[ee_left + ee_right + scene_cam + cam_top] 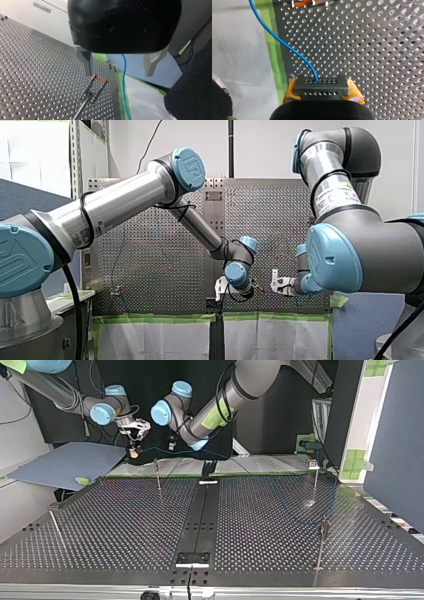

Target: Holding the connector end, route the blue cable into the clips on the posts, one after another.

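Observation:
My right gripper [322, 83] is shut on a black connector [322, 90], pinched between its yellow pads [355, 92]. The blue cable [287, 45] leaves the connector and curves away over the table's green-taped edge. In the top view my right gripper [133, 440] holds the connector [133, 452] above the far edge. From there the cable [165, 451] runs towards my left arm. My left gripper [118, 74] is open, and the cable [124, 90] hangs between its metal fingers [86, 62] untouched. Just under it stands a clip post [93, 87] with an orange mark.
Thin clip posts rise from the perforated table [125, 525]: one [157, 472] near the far edge, one [316, 477] at the far right, one [322, 545] at the near right, one [55, 522] at the near left. A blue-grey sheet [65, 462] lies beyond the far left corner.

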Motion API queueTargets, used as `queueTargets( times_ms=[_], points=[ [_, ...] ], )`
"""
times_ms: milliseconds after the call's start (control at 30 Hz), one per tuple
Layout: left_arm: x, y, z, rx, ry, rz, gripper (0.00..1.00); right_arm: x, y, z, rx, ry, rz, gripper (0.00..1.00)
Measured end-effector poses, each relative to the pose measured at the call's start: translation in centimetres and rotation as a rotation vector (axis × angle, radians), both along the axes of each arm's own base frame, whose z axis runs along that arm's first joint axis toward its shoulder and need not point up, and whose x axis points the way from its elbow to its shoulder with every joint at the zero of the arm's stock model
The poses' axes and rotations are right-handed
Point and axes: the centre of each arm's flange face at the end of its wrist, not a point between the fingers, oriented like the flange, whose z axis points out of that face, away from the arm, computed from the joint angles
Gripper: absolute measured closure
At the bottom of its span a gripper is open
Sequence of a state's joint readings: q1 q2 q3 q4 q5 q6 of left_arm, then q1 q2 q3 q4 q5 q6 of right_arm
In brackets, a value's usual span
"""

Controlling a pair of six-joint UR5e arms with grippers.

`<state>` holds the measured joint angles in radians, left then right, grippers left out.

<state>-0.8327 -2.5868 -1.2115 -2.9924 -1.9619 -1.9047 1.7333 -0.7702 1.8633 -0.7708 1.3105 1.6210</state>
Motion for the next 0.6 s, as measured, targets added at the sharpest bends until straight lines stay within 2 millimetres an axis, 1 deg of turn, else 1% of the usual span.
queueTargets(
  times_ms=[233, 367, 600],
  points=[
    [0.4, 0.8, -0.2, -0.037, 0.08, -0.004, 0.0, 0.5, 0.0, 0.1, -0.027, -0.017, 0.005, 1.0],
    [0.9, 1.2, -0.4, -0.072, 0.125, -0.003, 0.0, 0.7, 0.1, -0.2, -0.028, -0.023, 0.007, 1.0],
    [2.0, 2.0, -0.5, -0.125, 0.179, 0.001, 0.0, 0.6, 0.8, -2.7, 0.001, -0.016, 0.008, 1.0]
  ],
)
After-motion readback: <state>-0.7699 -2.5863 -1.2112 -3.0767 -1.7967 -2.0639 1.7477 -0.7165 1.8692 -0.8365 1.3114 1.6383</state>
